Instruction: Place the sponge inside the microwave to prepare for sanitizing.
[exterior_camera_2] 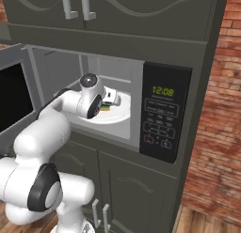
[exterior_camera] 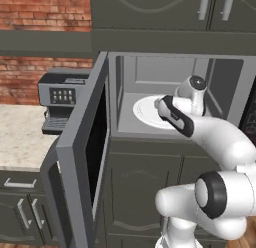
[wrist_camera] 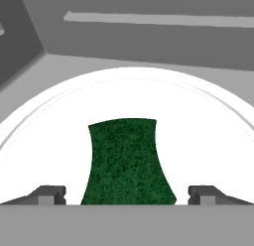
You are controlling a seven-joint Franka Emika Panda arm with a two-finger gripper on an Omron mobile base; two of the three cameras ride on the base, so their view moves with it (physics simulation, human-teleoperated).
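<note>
The microwave (exterior_camera_2: 162, 114) stands with its door (exterior_camera: 82, 147) swung wide to the left. Its white round plate (wrist_camera: 208, 131) lies on the cavity floor, and the sponge (wrist_camera: 126, 160) rests green side up on it. My gripper (wrist_camera: 126, 194) reaches into the cavity and is open. One fingertip (wrist_camera: 49, 193) stands on each side of the sponge, with a gap of white plate between each tip and the sponge. From the right base view the sponge (exterior_camera_2: 107, 106) peeks out just under the gripper (exterior_camera_2: 113, 99) on the plate (exterior_camera_2: 120, 115).
A grey coffee machine (exterior_camera: 62, 99) stands on the pale counter (exterior_camera: 20, 137) left of the open door. Dark cabinets sit above (exterior_camera_2: 117, 16) and below (exterior_camera: 145, 187) the microwave. The cavity walls close in around the hand. A brick wall (exterior_camera_2: 216, 133) rises at the right.
</note>
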